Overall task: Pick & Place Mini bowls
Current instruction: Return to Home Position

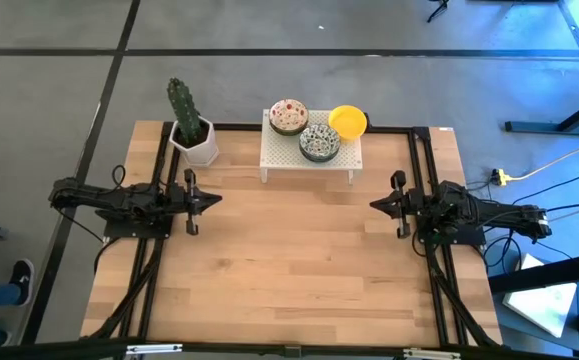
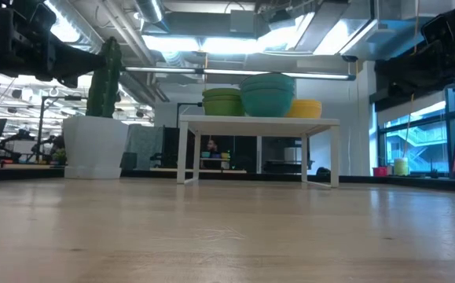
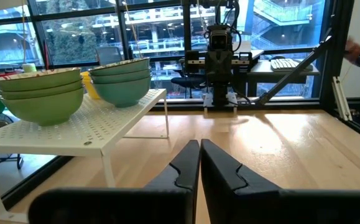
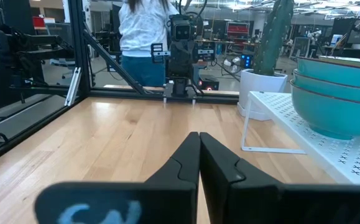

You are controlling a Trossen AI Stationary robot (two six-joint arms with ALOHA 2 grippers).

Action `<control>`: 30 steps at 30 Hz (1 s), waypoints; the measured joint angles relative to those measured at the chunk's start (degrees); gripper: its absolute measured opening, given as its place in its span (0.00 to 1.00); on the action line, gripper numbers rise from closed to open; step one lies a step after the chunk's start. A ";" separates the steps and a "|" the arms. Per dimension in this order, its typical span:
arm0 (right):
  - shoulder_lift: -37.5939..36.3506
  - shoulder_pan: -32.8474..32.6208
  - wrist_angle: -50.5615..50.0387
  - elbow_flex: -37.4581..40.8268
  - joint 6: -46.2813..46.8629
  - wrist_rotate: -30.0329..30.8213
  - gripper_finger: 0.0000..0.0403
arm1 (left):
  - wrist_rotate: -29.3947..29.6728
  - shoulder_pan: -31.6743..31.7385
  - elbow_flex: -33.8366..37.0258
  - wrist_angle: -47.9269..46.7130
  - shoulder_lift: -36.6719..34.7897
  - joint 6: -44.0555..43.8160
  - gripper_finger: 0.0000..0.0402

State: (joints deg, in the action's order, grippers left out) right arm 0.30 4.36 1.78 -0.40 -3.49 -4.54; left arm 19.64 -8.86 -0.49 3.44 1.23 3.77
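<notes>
Both pinched closed: left claw (image 1: 218, 198) at 9 o'clock, right claw (image 1: 373, 205) at 3, seemingly home; park level, clear of the shelf (image 1: 279, 158).

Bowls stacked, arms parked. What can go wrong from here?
The yellow bowl stack sits at the white shelf's far right corner, near its edge; a knock might topple it.
The blue-green stack and speckled stack stand close together; lifting one may disturb the other.
Left gripper and right gripper sit shut at the sides.

No legible text, no labels, no brands, no numbers, no signs
</notes>
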 joint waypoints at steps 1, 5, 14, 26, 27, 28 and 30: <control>0.01 0.00 0.00 0.00 0.01 0.00 0.03 | 0.00 0.02 0.00 0.00 -0.02 0.00 0.03; 0.02 0.00 0.00 0.00 0.00 0.00 0.03 | -0.01 0.00 0.00 0.00 -0.02 0.00 0.02; 0.02 0.00 0.00 0.00 0.00 0.00 0.03 | 0.00 0.01 0.00 0.00 -0.01 0.00 0.02; 0.02 0.00 0.00 0.00 0.00 0.00 0.03 | -0.01 0.02 0.00 0.00 -0.02 0.00 0.02; 0.01 0.02 0.00 0.00 0.00 0.00 0.03 | -0.01 0.02 0.00 0.00 -0.02 0.00 0.02; 0.02 0.00 0.01 0.00 0.01 0.00 0.03 | -0.01 0.01 0.00 0.00 0.00 0.00 0.02; 0.01 0.00 0.00 0.00 0.01 0.00 0.03 | 0.00 0.02 0.00 0.00 0.00 0.00 0.02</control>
State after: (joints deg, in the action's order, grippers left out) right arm 0.31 4.36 1.78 -0.40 -3.48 -4.54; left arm 19.64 -8.84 -0.49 3.44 1.23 3.77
